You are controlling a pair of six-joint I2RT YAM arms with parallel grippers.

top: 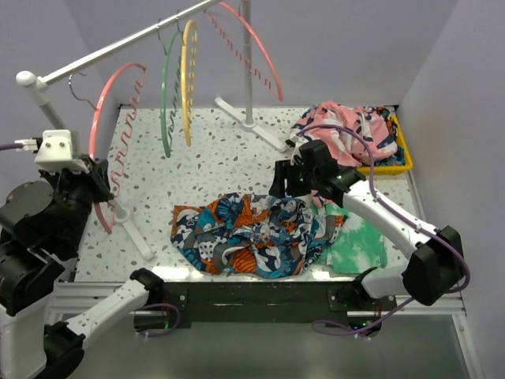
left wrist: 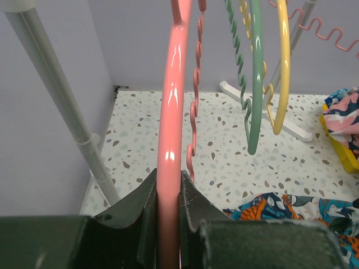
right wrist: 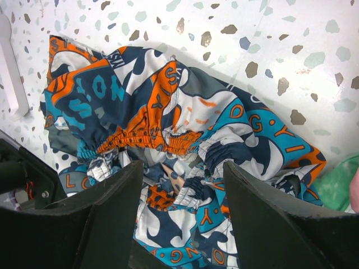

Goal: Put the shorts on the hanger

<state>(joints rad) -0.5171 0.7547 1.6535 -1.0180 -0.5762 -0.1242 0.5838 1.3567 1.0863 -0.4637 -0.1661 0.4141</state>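
From above, the left end effector (top: 99, 178) is clamped on the lower part of the pink arched plastic hanger (top: 96, 126) at the left edge of the speckled white desk (top: 237, 158). The hanger's thin hook sits close under the white metal rail (top: 118, 43); whether it is hooked on cannot be told. A green plastic hanger (top: 166, 103) and a yellow plastic hanger (top: 188, 79) dangle from the same rail. The floppy teal, navy, orange and white printed shorts (top: 252, 233) lie crumpled on the desk near its front edge. The right end effector (top: 288, 181) hovers over their upper right part. A green tie-dye cloth (top: 359, 245) lies just beside them on the right.

In the left wrist view, the two dark fingers (left wrist: 143, 207) press against either side of the hanger's glossy pink arch (left wrist: 171, 112), with its zigzag bar just behind. A corner of the shorts (left wrist: 291, 210) shows at lower right.

In the right wrist view, the right end effector (right wrist: 182, 185) is spread wide. Its fingers (right wrist: 106, 202) hang apart above the shorts (right wrist: 168, 112), whose gathered orange waistband (right wrist: 146, 137) lies between them.
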